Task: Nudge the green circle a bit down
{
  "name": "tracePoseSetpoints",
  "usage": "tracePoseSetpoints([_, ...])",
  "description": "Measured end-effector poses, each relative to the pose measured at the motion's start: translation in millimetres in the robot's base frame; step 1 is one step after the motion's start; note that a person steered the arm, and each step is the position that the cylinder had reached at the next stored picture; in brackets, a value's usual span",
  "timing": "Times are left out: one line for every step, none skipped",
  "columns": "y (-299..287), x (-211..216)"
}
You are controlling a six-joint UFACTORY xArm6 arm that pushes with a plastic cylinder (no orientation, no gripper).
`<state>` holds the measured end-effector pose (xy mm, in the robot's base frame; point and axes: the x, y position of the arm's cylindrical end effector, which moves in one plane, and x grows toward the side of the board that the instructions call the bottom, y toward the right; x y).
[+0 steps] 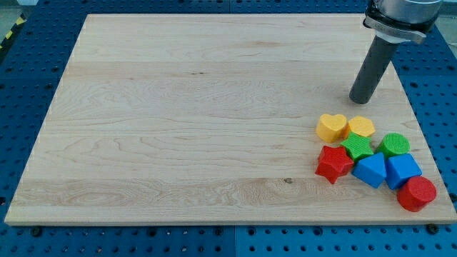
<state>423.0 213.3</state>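
The green circle (394,144) sits at the lower right of the wooden board (178,114), in a tight cluster, touching the green star (358,147) on its left and the blue cube (403,170) directly below it, with a red cylinder (416,193) lower still. A yellow heart (332,127), yellow hexagon (361,127), red star (333,163) and second blue block (370,170) fill the rest. My tip (359,100), a bare rod with nothing held, rests above the cluster, near the yellow hexagon and apart from the green circle.
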Motion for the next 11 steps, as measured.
tracePoseSetpoints([0,0])
tracePoseSetpoints([-8,0])
tracePoseSetpoints([2,6])
tracePoseSetpoints([22,39])
tracePoseSetpoints([54,43])
tracePoseSetpoints([44,57])
tracePoseSetpoints([31,67])
tracePoseSetpoints([22,70])
tracePoseSetpoints([16,72])
tracePoseSetpoints([0,72])
tracePoseSetpoints([-29,72])
